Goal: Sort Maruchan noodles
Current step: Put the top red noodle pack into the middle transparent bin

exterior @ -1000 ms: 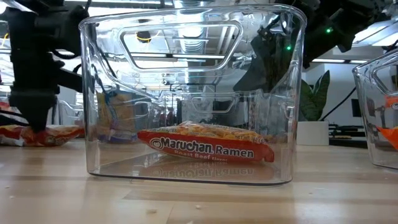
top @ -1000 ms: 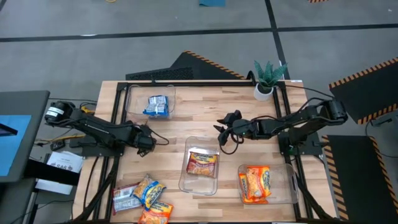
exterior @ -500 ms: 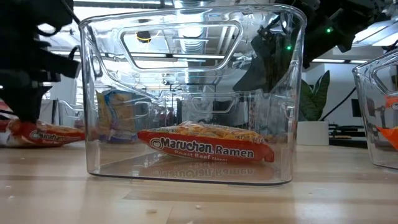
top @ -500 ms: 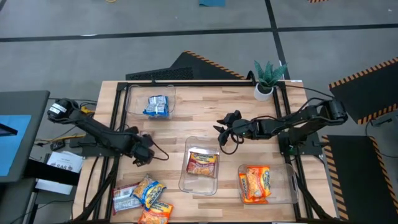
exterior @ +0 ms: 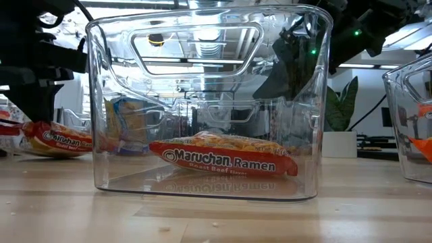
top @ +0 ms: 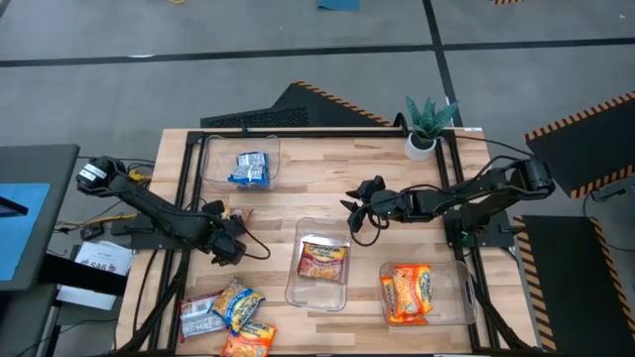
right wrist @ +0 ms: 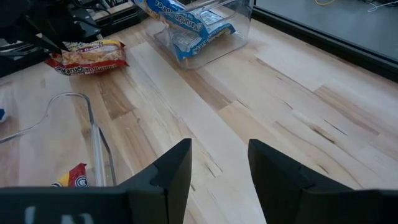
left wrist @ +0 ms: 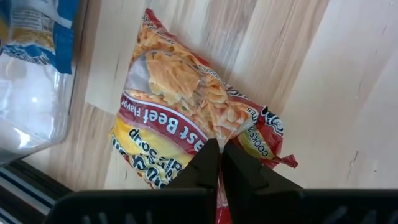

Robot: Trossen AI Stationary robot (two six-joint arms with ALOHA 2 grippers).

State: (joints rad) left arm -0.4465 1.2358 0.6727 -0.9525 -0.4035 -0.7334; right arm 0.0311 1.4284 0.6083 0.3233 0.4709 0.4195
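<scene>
My left gripper (top: 226, 248) is at the table's left, shut on a red-brown Maruchan noodle packet (left wrist: 180, 106), which also shows in the low view (exterior: 57, 138). My right gripper (top: 352, 210) hangs open over the table's middle, holding nothing. Three clear bins stand on the table. The far-left bin (top: 210, 157) holds a blue packet (top: 250, 169). The middle bin (top: 295, 283) holds a red-brown packet (top: 323, 262). The near-right bin (top: 451, 297) holds orange packets (top: 407, 293). Several loose packets (top: 228, 315) lie at the near left. My left gripper pinches the packet's wrapper (left wrist: 217, 134) between its two fingertips, near the packet's end closest to the gripper. The film puckers toward the fingertips. The fingers slant down from above. The packet sits tilted in the low view; whether its lower end touches the table I cannot tell.
A potted plant (top: 427, 127) stands at the far right corner. Bare wood lies between the far-left bin and the middle bin. The black frame rails (top: 184, 188) run along the table's sides.
My left gripper has moved toward the table's near edge and rolled, taking the red-brown packet along. In the low view the packet has gone from lying flat to tilted and has shifted toward the middle bin.
</scene>
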